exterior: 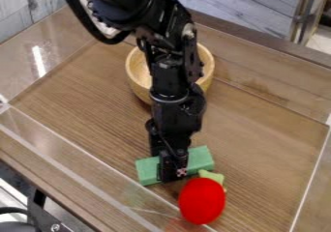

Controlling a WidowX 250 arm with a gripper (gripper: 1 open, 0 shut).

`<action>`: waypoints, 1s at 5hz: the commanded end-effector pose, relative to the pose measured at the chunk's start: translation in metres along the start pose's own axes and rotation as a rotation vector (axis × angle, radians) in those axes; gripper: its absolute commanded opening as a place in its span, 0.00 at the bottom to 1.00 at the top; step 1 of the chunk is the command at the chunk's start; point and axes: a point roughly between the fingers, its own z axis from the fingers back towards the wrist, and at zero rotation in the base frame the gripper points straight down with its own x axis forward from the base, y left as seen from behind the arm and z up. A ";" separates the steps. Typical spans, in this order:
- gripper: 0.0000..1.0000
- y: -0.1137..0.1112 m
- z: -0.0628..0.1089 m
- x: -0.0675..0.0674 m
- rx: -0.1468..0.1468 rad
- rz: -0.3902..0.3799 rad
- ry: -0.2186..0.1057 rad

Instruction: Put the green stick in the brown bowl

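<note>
The green stick (pixel 199 159) lies flat on the wooden table near the front edge, its ends showing on either side of my gripper (pixel 172 171). The gripper points almost straight down onto the stick's middle, with its black fingers straddling it. The gripper body hides whether the fingers press on the stick. The brown bowl (pixel 207 68) stands behind the arm at the middle back, and the arm covers part of it.
A red round toy (pixel 200 200) with a small green leaf lies just in front and to the right of the stick, almost touching it. A clear plastic wall (pixel 77 178) runs along the table's front and left edges.
</note>
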 end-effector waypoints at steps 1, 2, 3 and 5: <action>0.00 -0.001 0.005 0.002 0.014 -0.011 -0.008; 0.00 0.000 0.008 0.002 0.018 -0.004 -0.012; 0.00 0.001 0.012 0.002 0.021 0.003 -0.015; 0.00 0.004 0.018 0.001 0.029 0.018 -0.022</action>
